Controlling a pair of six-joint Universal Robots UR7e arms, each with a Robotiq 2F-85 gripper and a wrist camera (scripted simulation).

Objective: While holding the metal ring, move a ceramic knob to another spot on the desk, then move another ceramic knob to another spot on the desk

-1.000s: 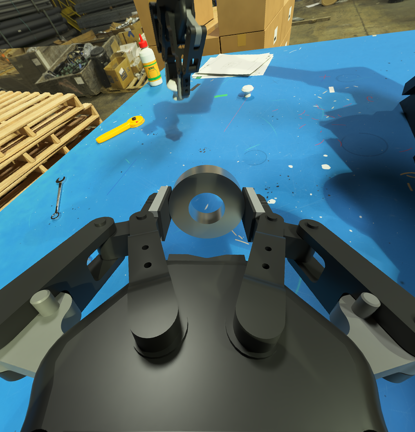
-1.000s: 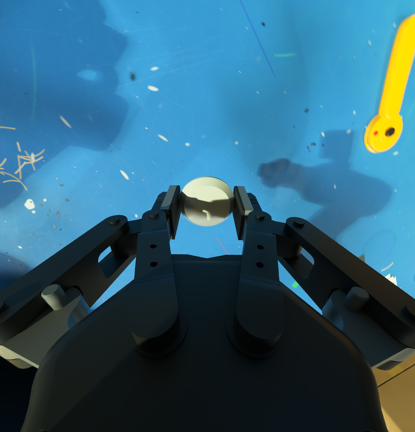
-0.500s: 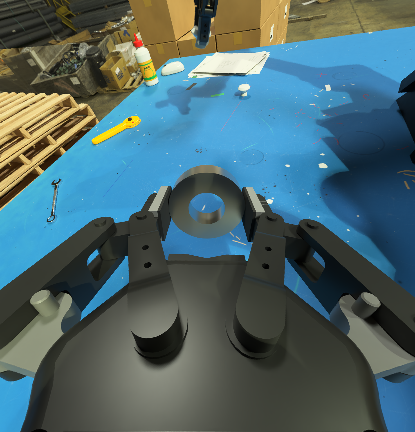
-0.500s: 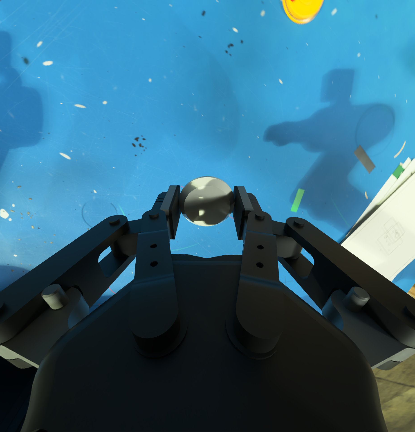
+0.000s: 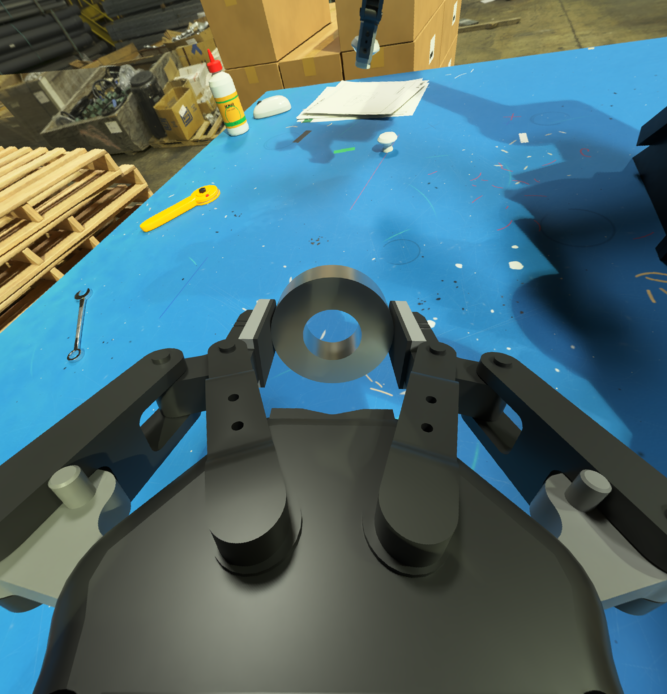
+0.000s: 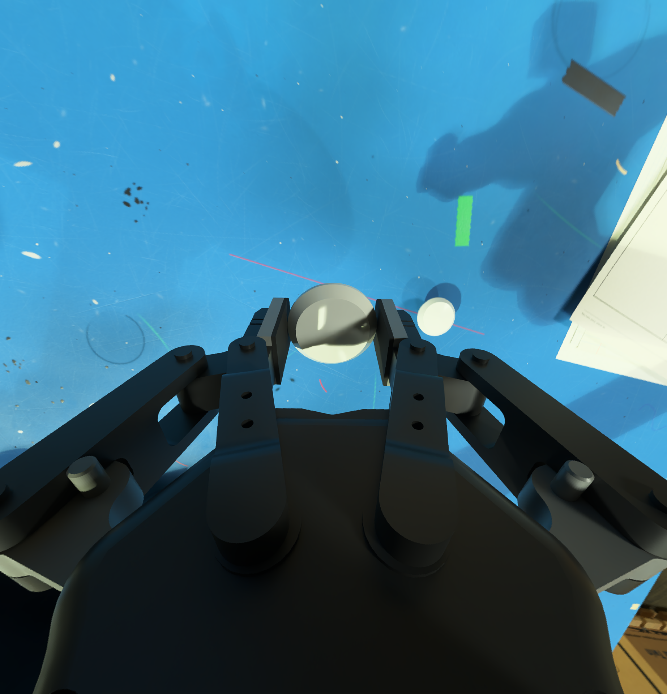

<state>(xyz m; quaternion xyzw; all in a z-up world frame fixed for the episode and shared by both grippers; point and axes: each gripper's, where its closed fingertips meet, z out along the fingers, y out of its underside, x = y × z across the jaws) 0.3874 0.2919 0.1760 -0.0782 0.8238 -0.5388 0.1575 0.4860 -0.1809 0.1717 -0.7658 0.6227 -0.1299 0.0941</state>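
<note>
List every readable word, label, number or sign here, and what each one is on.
I don't transcribe writing; these bear it:
Glue bottle: yellow printed label.
Paper stack: drawing with fine print, too small.
Cardboard boxes: small stickers, blurred.
Metal ring, held ceramic knob: none.

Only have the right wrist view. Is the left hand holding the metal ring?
Observer: Yes. The left hand is shut on the metal ring, one pad on each side.
Operator: Anything lying near it?
Observer: A small wrench lies to its left, near the edge of the desk.
Operator: Other tools I can't see?
Observer: A yellow tool lies farther ahead on the left, short of a glue bottle at the far edge.
</note>
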